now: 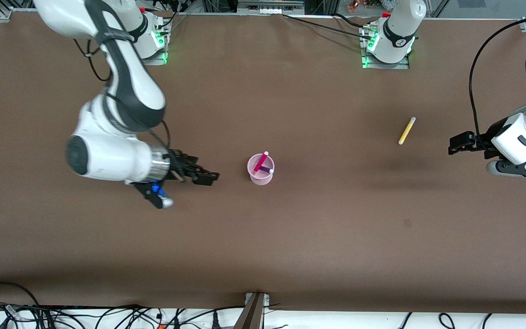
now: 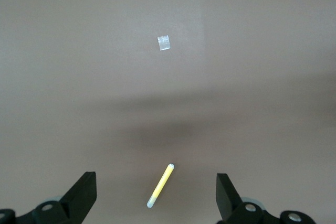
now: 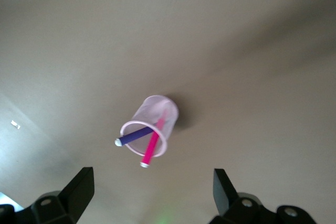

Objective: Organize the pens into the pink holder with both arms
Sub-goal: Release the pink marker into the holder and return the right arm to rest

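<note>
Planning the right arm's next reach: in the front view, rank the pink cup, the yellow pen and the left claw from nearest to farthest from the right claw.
1. Pink cup, mid-table beside the right claw.
2. Yellow pen, toward the left arm's end.
3. Left claw, past that pen at the table's edge.

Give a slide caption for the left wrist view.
Open left gripper above the yellow pen lying on the brown table.

Pink mesh holder (image 1: 260, 174) upright mid-bench, holding magenta pen (image 1: 260, 162) and purple pen (image 1: 267, 170), both leaning, pale tips up. Yellow pen (image 1: 407, 130) flat on bench toward left arm's end, well apart.
</note>
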`<state>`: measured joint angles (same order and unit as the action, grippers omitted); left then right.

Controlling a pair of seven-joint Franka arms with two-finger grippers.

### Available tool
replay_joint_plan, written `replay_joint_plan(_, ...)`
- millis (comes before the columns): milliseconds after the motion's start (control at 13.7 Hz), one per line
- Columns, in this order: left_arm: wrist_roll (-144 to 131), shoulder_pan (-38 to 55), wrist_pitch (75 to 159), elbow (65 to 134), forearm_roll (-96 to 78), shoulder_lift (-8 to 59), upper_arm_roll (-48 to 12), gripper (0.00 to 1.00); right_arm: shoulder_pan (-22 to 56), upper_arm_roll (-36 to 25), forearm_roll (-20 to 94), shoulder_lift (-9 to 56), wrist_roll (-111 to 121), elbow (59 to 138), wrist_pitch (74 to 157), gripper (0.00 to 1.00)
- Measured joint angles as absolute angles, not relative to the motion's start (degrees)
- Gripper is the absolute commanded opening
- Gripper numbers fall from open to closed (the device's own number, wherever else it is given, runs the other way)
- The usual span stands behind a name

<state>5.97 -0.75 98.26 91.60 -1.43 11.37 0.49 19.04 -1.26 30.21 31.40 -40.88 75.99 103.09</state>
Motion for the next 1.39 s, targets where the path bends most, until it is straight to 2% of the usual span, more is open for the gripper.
replay_joint_plan(293,6.0,-0.8,98.3,91.6,-1.4,11.4,0.5,1.0,19.1,-5.5,21.9,24.0,-31.0,78.5,96.1,1.0)
replay_joint_plan(585,6.0,-0.8,98.4,91.6,-1.4,11.4,0.5,1.0,19.1,-9.8,13.9,12.8,-19.7,89.1,95.1,1.0)
replay_joint_plan(951,6.0,-0.8,98.4,91.6,-1.4,11.4,0.5,1.0,19.3,-10.0,4.4,-1.2,-14.3,100.7,95.0,1.0)
replay_joint_plan(1098,6.0,-0.7,98.4,91.6,-1.4,11.4,0.5,1.0,19.3,-10.0,3.3,-4.0,-11.7,103.1,95.1,1.0)
replay_joint_plan(1390,6.0,-0.8,98.4,91.6,-1.4,11.4,0.5,1.0,19.3,-11.3,2.6,-4.5,-4.4,103.4,95.8,1.0)
